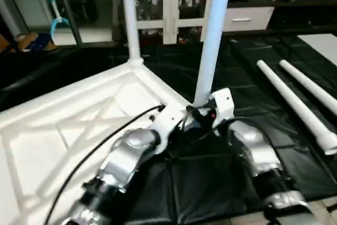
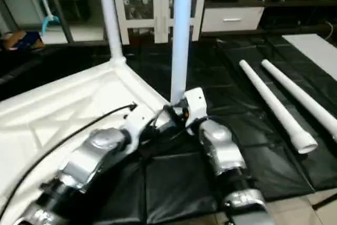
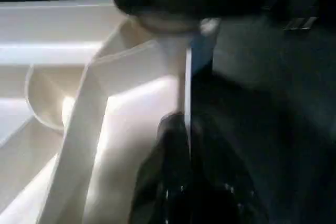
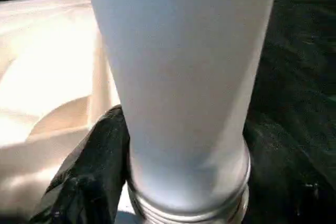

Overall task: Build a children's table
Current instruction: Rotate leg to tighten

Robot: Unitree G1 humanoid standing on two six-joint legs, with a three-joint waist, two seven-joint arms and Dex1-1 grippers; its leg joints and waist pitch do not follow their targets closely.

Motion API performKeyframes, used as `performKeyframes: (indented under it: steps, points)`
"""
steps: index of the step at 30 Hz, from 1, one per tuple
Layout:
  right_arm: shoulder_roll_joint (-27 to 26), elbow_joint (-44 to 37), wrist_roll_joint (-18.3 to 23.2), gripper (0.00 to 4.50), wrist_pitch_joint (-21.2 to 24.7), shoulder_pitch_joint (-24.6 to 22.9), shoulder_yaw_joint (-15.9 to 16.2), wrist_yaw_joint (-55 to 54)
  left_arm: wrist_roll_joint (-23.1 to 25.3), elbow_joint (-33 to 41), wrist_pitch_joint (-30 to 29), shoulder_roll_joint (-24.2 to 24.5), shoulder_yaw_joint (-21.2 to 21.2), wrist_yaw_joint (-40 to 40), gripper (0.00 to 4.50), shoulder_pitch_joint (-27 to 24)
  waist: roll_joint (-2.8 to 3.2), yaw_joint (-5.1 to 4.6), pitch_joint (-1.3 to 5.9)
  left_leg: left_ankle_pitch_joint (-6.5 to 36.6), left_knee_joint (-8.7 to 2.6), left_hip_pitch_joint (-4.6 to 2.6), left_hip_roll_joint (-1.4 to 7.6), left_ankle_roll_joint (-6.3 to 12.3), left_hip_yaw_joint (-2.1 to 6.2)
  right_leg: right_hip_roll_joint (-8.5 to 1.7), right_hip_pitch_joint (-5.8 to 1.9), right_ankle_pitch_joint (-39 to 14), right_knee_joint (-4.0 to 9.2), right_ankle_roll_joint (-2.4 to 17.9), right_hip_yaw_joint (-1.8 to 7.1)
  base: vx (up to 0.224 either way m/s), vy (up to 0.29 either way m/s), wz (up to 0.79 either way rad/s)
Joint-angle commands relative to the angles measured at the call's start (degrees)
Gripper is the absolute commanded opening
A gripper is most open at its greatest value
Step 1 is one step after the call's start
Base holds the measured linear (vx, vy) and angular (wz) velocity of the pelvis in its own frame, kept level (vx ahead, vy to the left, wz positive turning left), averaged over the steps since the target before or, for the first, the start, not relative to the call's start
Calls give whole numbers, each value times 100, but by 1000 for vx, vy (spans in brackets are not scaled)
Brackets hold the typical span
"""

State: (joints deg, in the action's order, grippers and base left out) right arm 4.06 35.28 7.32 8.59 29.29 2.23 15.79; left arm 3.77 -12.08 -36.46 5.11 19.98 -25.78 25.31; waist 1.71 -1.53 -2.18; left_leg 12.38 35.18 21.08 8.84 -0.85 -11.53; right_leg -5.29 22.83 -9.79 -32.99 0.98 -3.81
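While both silver forearms reach forward from 6 o'clock, the two hands meet at the near corner of the upturned table top (image 1: 63, 125), which lies ribs-up on black floor mats (image 1: 210, 183). The left hand (image 2: 158, 121) comes in from 7 o'clock with its fingers pressed together, gripping the thin rim of the table top, and it sits right against the corner of the top. The right hand (image 2: 178, 113) comes in from 5 o'clock; its fingers (image 4: 89, 177) stand spread around the foot of an upright leg (image 1: 212, 35), one on either side just above the threaded end. That leg rises straight up from the near corner socket, its thread still partly showing in the right wrist view.

Further out, at 11 o'clock, a second leg (image 1: 129, 14) stands upright in the far corner socket of the top.

At 2 to 3 o'clock, well apart from the top, two loose legs (image 2: 274, 106) lie side by side on the mats, running away toward 11 o'clock.

At 12 o'clock, beyond the mats, stands a white cabinet (image 1: 168, 3) with glass doors, and just beside it at 1 o'clock a white drawer unit (image 1: 247, 18).
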Motion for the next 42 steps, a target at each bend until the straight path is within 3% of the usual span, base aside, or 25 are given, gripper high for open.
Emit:
performKeyframes:
  steps: [1, 9, 10, 12, 14, 15, 17, 19, 20, 22, 24, 27, 29, 32, 36, 38, 42]
  points:
    - [-50, 178, -116, 269, 113, -25, -4, -255, 106, -204, -2, -13, -135, 304, 0, -1, -28, -29, 258, 2382, -529, -116, 361, -107, 297, -347, -87, -3019, 567, 581, 184, 0, 0, 0]
    - [-278, 30, 136, 269, -187, 21, 81, 442, 139, -243, 32, 26, -138, 288, 0, 39, -14, -18, 251, 2463, -565, -84, 390, -78, 308, -350, -92, -2805, 541, 609, 192, 0, 0, 0]
    - [-244, -59, 177, 325, -200, 1, 116, 602, 151, -231, 144, 95, -94, 226, 0, 27, -20, -17, 249, 2445, -565, -77, 388, -70, 304, -351, -93, -2784, 540, 619, 194, 0, 0, 0]
    - [-94, -394, 338, 339, -163, -90, 170, 1108, 211, -59, 579, 384, 163, -139, 0, -97, -8, 7, 259, 2379, -562, -68, 389, -15, 302, -361, -109, -2711, 535, 643, 206, 0, 0, 0]
    - [-67, -464, 386, 339, -128, -107, 164, 1241, 230, -3, 663, 454, 224, -235, 0, -137, -24, 10, 268, 2156, -571, -10, 402, 68, 302, -376, -160, -2497, 496, 677, 226, 0, 0, 0]
    - [28, -611, 434, 372, -114, -139, 154, 1457, 206, 172, 758, 600, 330, -487, 0, -253, -13, 24, 272, 1982, -567, -11, 407, 110, 291, -379, -159, -2348, 485, 752, 231, 0, 0, 0]
    - [144, -768, 533, 381, -21, -177, 163, 1763, 175, 336, 860, 745, 411, -708, 0, -366, -8, 43, 286, 1751, -551, -12, 416, 185, 269, -383, -183, -2096, 452, 889, 244, 0, 0, 0]
    - [411, -1033, 683, 383, 129, -249, 223, 2314, 97, 610, 1011, 999, 528, -1070, 0, -559, -11, 53, 294, 1544, -549, -3, 426, 273, 260, -365, -203, -1821, 409, 1000, 239, 0, 0, 0]
    - [690, -1208, 703, 414, 214, -317, 353, 2729, 29, 789, 1213, 1206, 622, -1362, 0, -705, -7, 78, 296, 1441, -544, -9, 435, 325, 262, -365, -222, -1705, 392, 1057, 231, 0, 0, 0]
    - [1280, -1553, 709, 422, 303, -481, 610, 3547, -123, 1123, 1340, 1559, 738, -1801, 0, -972, -8, 122, 294, 1338, -528, -42, 451, 405, 230, -359, -207, -1531, 364, 1116, 242, 28, -6, 2]
    - [1611, -1739, 766, 422, 374, -576, 625, 3971, -185, 1303, 1437, 1772, 787, -1988, 0, -1113, 25, 183, 313, 1098, -505, -110, 464, 451, 198, -329, -166, -1161, 325, 1245, 254, 68, -7, 9]
    - [1978, -1925, 909, 422, 468, -683, 554, 4505, -293, 1511, 1552, 1926, 724, -2188, 0, -1272, 19, 252, 338, 494, -468, -73, 457, 667, 187, -310, -222, -282, 197, 1493, 252, 60, 9, 4]
    - [2124, -2004, 961, 422, 491, -741, 541, 4707, -358, 1611, 1602, 1978, 705, -2309, 0, -1324, 6, 275, 351, 335, -445, -68, 446, 755, 180, -319, -242, -84, 173, 1561, 256, 0, 0, 0]
    - [2388, -2140, 1040, 422, 510, -863, 594, 5044, -473, 1779, 1640, 2071, 706, -2521, 0, -1383, -10, 314, 319, 567, -464, -72, 456, 737, 168, -341, -241, -526, 225, 1521, 263, 0, 0, 0]
    - [2535, -2075, 1043, 422, 590, -894, 667, 5311, -513, 1880, 1602, 2146, 776, -2629, 0, -1385, 6, 324, 286, 1163, -510, -107, 459, 400, 182, -332, -218, -1346, 317, 1319, 271, 0, 0, 0]
    - [2513, -1992, 992, 422, 536, -894, 696, 5347, -521, 1882, 1610, 2116, 775, -2637, 0, -1378, 13, 317, 288, 1208, -520, -115, 461, 305, 186, -326, -209, -1400, 321, 1278, 276, 0, 0, 0]
    - [2483, -1913, 882, 422, 468, -930, 814, 5405, -517, 1874, 1623, 2093, 771, -2658, 0, -1371, -6, 318, 297, 1146, -511, -110, 455, 285, 181, -328, -213, -1346, 320, 1279, 280, 0, 0, 0]
